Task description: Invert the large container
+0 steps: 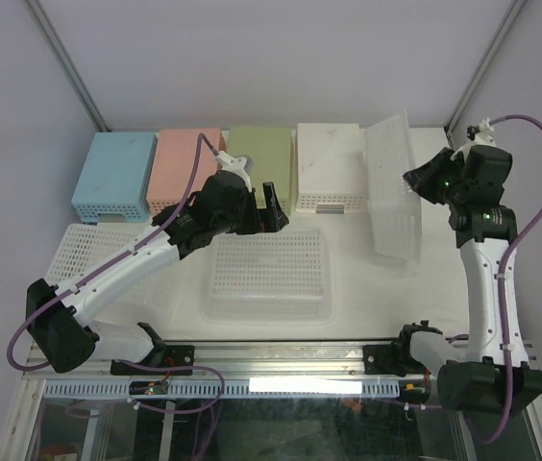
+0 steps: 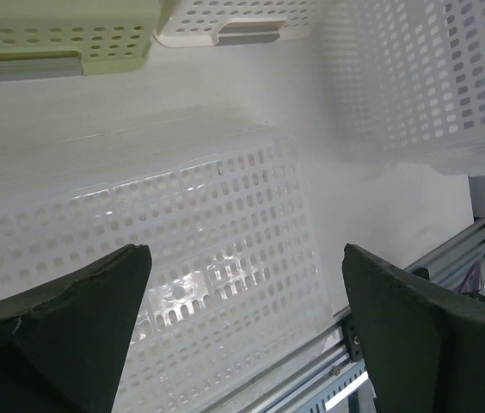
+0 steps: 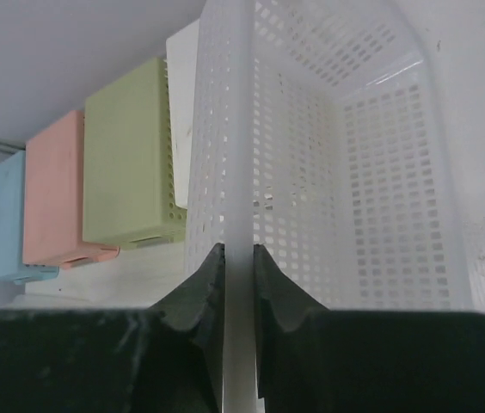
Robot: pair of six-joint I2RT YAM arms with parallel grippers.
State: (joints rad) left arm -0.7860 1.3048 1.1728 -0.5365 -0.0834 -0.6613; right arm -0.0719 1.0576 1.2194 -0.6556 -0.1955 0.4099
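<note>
The table (image 1: 377,298) is white and matte, boxed in by pale grey walls (image 1: 252,58); a metal post (image 1: 69,67) slants up at each far corner, and an aluminium rail (image 1: 281,357) runs along the near edge.

Along the far edge four small baskets sit bottom-up, side by side: a blue basket (image 1: 114,175), a pink basket (image 1: 186,165), a green basket (image 1: 261,158) and a small white basket (image 1: 331,168). Nearer, at the left, a flat perforated piece (image 1: 84,252) lies partly under the left arm; whether it is a lid or a shallow basket is hard to tell.

In the middle a white middle basket (image 1: 269,274) lies bottom-up, its rim on the table; the left gripper (image 1: 273,211) hovers over its far edge, fingers spread wide and holding nothing; it hides the green basket's near end.

At the right the large basket (image 1: 393,187) stands tipped on its long side, just beside the small white basket, its lower edge on the table; the right gripper (image 3: 238,258) is clamped on its upper rim, the fingers (image 3: 204,292) pinching the thin plastic strip; from above those fingers show at the rim. The left wrist view cuts the middle basket off at its edges.
</note>
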